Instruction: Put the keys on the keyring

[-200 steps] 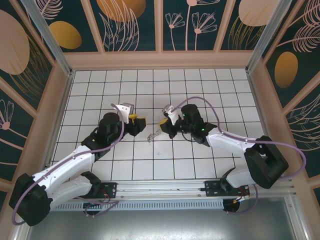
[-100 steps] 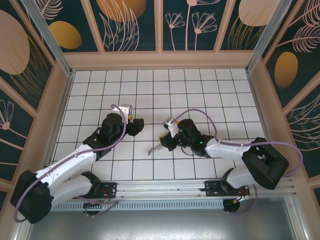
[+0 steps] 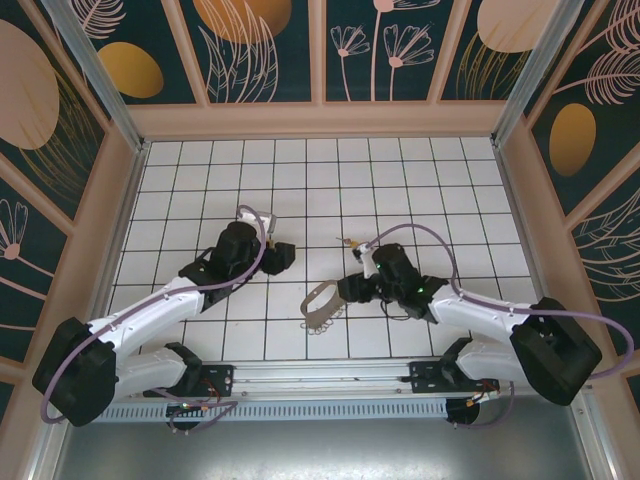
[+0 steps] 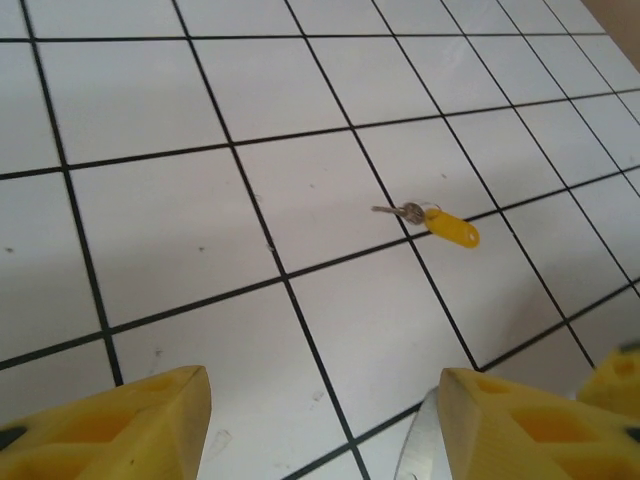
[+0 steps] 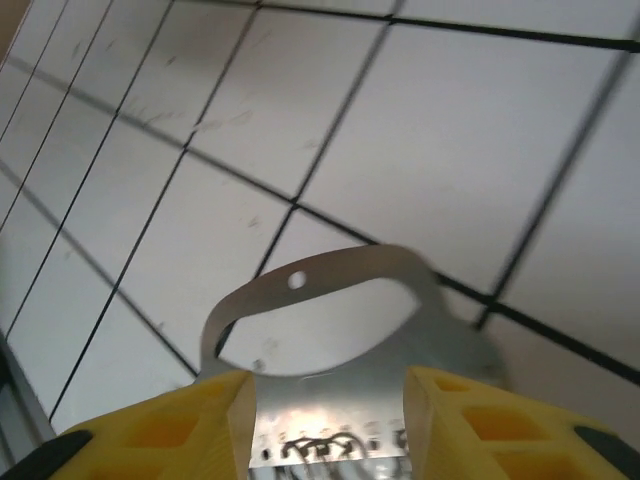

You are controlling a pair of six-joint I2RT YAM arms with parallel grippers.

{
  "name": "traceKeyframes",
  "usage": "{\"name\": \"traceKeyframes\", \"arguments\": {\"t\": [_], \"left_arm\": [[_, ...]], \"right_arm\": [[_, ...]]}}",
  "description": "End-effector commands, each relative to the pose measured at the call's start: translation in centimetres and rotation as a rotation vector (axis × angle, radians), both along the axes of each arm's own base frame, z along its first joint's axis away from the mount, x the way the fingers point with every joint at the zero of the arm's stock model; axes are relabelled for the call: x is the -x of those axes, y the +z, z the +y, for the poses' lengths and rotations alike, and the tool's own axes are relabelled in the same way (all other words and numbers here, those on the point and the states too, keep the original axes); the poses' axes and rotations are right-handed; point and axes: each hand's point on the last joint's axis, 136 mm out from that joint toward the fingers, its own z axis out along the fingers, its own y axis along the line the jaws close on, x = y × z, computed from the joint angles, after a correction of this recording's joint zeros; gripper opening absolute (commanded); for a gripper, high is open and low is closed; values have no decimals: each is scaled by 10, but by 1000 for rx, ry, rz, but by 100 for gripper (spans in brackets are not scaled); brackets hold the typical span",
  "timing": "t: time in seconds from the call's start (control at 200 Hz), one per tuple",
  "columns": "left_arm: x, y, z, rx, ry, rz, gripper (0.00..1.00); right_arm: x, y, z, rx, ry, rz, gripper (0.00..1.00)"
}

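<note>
The right tool is clenched on the keyring, a grey loop just above the tiled desk. The left tool hangs released. The keys lie on a tile beyond it.

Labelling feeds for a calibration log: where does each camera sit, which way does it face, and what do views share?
Top external: above and behind the arm bases, looking down at the table; both arms, left pincer, right pincer.
Left wrist: on the left arm, facing forward-down at the keys; yellow fingers at bottom.
Right wrist: on the right arm, facing down at the keyring; fingers flank it.
Shared: top and left wrist show the keys; top and right wrist, the keyring.
</note>
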Motion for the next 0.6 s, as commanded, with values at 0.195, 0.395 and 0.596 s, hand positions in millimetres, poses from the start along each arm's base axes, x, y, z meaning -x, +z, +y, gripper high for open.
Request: {"name": "traceKeyframes", "arguments": {"t": [0.195,0.395,0.596], "left_arm": [[39,-26,-30,32,-116,119,58],[50,-32,-51,67,-174,127,54],[59,-49,-69,71,-216,159,50]], "right_arm": [[17,-26,-34,31,-94,223,42],[27,-33,-33,-29,-88,285,42],[22,-37,-26,-51,-82,293,40]]}}
